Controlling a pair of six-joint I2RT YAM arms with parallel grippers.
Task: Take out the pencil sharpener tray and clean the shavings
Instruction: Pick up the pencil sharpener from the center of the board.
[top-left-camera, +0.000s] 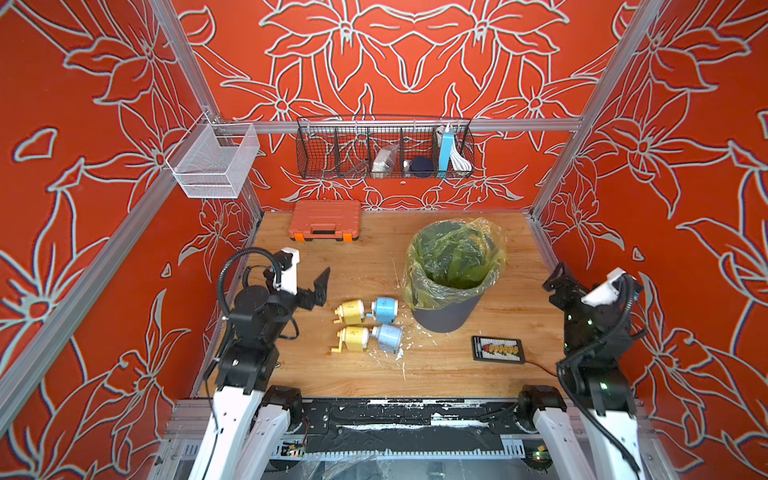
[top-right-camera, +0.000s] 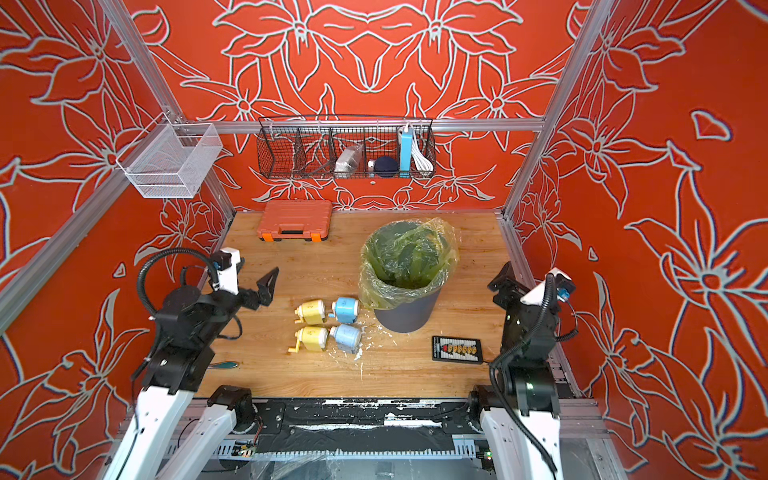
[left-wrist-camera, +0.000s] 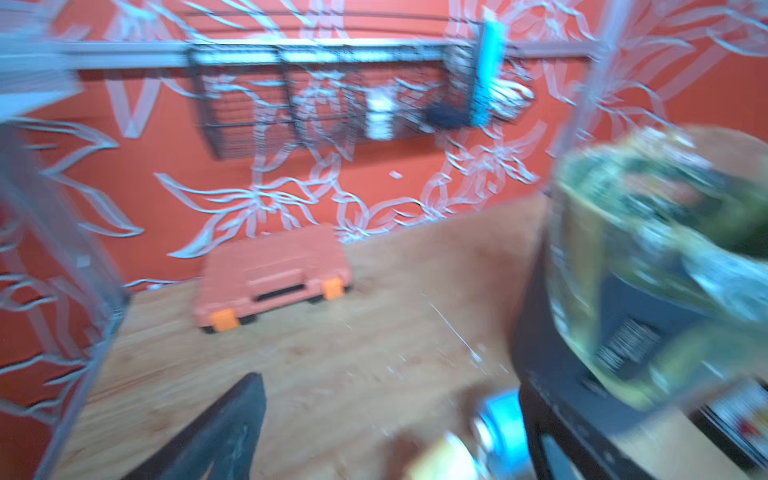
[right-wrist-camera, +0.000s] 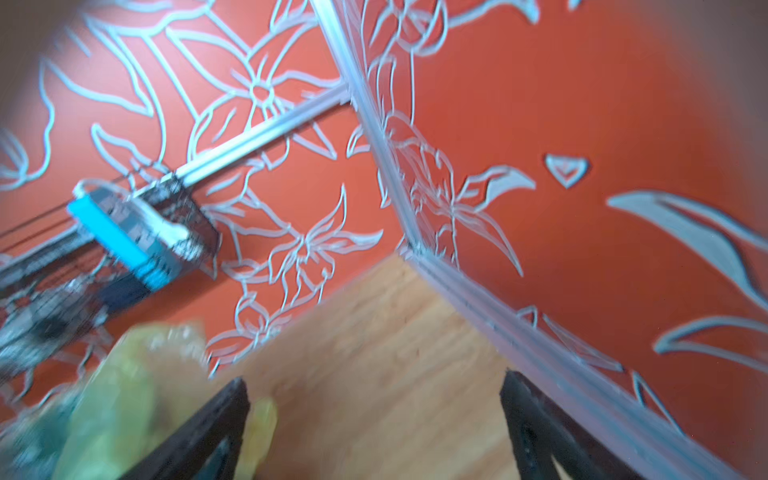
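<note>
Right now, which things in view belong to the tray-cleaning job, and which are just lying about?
Job: far yellow sharpener, near yellow sharpener, far blue sharpener, near blue sharpener, shavings, lined bin.

Lying about: orange case, black bead counter, black wire basket, white mesh basket.

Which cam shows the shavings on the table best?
A top view: the shavings lie sharp, scattered by the paler blue sharpener and the bin, alike in both top views. The left wrist view gives only blurred flecks; the right wrist view, none.
</note>
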